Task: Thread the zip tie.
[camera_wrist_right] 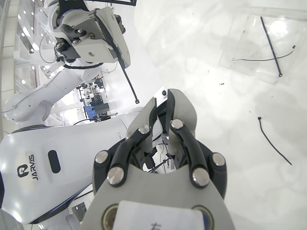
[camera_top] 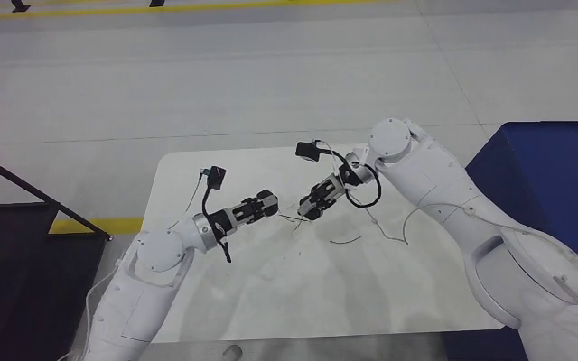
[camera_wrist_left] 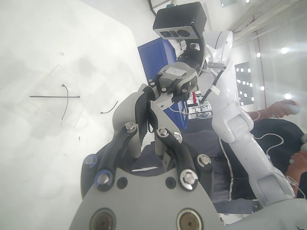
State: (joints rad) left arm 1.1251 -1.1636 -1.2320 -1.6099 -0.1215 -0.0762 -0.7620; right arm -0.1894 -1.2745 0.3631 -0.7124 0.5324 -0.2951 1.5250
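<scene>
White and round-cornered, the worktop (camera_top: 271,298) is set on a pale floor (camera_top: 271,81). Much of the held zip tie (camera_wrist_right: 129,82) is hidden. One end is buried between the closed fingers of the left gripper (camera_wrist_right: 122,59), and the stretch ending in the head is seen sticking out. From above, this strap is too thin to be made out. The head is held off the worktop, near the tips of the right gripper (camera_wrist_right: 164,101) but apart from them. That gripper's fingers are slightly apart, and nothing is pinched there. Seen from above, the right gripper is placed at 3 o'clock of the left gripper. At 5 o'clock of the left gripper, two loose zip ties (camera_wrist_right: 271,46) are crossed on a clear plastic sheet (camera_wrist_right: 239,48). A lone zip tie (camera_wrist_right: 273,144) is laid on the bare worktop at 4 o'clock of the right gripper.
</scene>
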